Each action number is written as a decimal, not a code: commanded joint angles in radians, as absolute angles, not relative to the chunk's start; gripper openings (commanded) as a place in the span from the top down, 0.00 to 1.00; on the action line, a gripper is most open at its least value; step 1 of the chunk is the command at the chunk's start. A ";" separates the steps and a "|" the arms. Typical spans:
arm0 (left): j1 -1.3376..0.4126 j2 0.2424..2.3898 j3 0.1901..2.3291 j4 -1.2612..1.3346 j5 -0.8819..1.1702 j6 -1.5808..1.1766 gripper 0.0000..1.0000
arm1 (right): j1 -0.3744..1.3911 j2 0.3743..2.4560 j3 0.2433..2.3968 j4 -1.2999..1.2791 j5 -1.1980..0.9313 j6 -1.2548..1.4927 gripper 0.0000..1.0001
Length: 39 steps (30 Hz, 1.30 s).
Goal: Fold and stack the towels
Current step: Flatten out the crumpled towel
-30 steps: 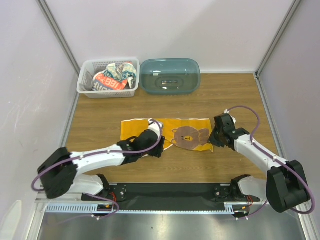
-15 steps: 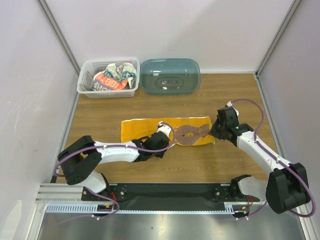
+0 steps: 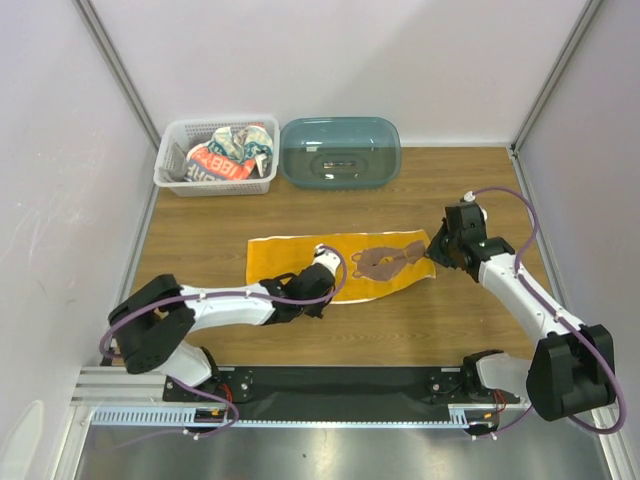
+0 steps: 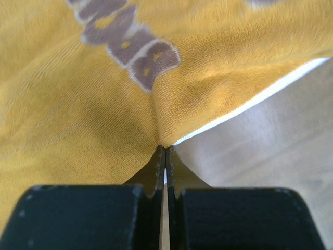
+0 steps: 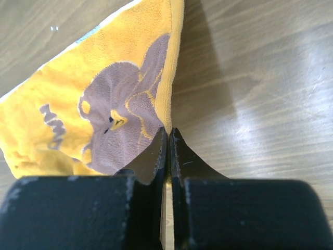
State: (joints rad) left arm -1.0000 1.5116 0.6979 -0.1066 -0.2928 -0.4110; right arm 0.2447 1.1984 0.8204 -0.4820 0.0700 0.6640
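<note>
At the bottom of the top view the two arm bases sit on a black strip at the table's (image 3: 450,190) near edge, the left one at lower left, the right one at lower right. Both arms reach up the frame toward the middle of the wooden surface.

The left gripper (image 3: 326,262) lies low at the centre of the frame. Its jaws are clenched on the lower edge of the orange towel (image 3: 290,255). The left wrist view shows the fingers pressed together with a fold of cloth nipped at their tips (image 4: 165,148), and the orange towel (image 4: 78,104) fills the upper part of that frame, brown lettering at the top.

The right gripper (image 3: 438,254), right of centre, is likewise clamped on the cloth's right end. In its wrist view the closed tips (image 5: 167,130) pinch the edge of the orange towel (image 5: 62,94) just beside the brown bear print.

Between the two grips the towel stretches across the middle of the table, lying partly doubled over itself, its left end flat on the wood.

Farther back, at upper left, the white lattice basket (image 3: 165,172) holds a crumpled white towel (image 3: 218,165) with red lettering and more bunched cloth behind it. Just to its right sits the teal tub (image 3: 300,135).
</note>
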 commanded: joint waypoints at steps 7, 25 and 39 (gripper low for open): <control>-1.029 1.275 0.631 -0.230 -0.096 -0.460 1.00 | 0.186 1.264 0.862 -0.492 0.087 0.629 1.00; -1.057 1.301 0.658 -0.275 -0.133 -0.492 0.49 | 0.181 1.131 0.759 -0.672 0.086 0.615 0.25; -0.615 1.121 0.630 -0.226 -0.255 -0.669 0.00 | 0.258 1.262 0.808 -0.278 0.011 0.621 0.14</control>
